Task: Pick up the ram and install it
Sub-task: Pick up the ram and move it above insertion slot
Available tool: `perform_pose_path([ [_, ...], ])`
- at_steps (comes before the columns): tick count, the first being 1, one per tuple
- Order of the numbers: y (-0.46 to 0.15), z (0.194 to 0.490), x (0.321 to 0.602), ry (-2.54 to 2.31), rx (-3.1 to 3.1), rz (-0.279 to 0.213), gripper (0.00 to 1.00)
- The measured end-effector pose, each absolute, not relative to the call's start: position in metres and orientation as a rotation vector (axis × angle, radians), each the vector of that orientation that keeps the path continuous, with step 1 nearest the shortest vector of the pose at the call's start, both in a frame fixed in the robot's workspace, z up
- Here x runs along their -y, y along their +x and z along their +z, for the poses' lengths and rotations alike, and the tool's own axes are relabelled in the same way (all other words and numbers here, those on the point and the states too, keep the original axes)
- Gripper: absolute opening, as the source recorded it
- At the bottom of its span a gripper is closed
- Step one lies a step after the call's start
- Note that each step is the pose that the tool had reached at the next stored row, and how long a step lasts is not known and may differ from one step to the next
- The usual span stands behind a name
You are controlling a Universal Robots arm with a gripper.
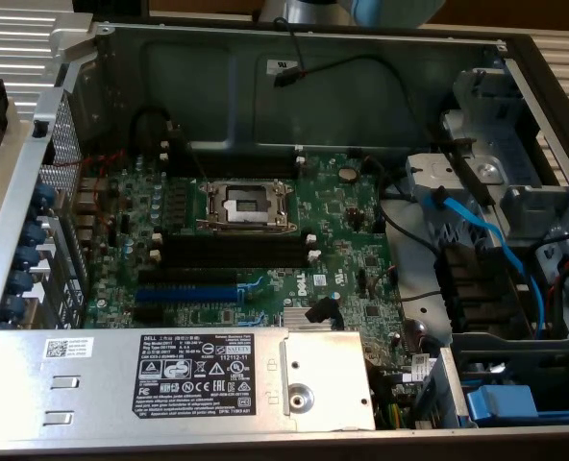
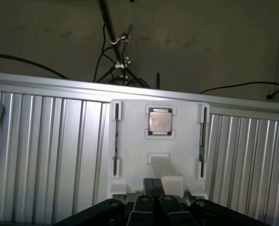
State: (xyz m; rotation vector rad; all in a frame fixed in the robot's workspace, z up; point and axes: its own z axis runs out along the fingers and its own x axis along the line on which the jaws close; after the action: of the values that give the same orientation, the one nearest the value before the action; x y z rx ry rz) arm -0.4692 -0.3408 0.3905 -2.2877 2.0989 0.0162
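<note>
Black gripper [image 2: 153, 187], hinged linkage

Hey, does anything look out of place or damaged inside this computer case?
Nothing looks broken, spilled or askew. The black slots on the motherboard are empty, and a blue cable lies loose at the exterior view's right.

Arm [image 1: 309, 10] up at the case's rim, motherboard [image 1: 361, 240] spread out well apart from it. CPU socket [image 1: 246, 205] is nearest the arm. The black slots [image 1: 236, 252] lie just past it, the blue slot [image 1: 186, 293] farther still.

I see the gripper [image 2: 153, 183] with fingers [image 2: 149, 187] pressed tight together. The arm [image 1: 309, 10] sits at the far side, mid-width in the exterior view.
</note>
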Motion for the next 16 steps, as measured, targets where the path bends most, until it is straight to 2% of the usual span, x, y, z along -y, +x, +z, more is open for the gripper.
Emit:
perform_pose_path([
  [16,-0.4699,0.3888,0.3409,-2.298,-2.089,0.016,0.1],
])
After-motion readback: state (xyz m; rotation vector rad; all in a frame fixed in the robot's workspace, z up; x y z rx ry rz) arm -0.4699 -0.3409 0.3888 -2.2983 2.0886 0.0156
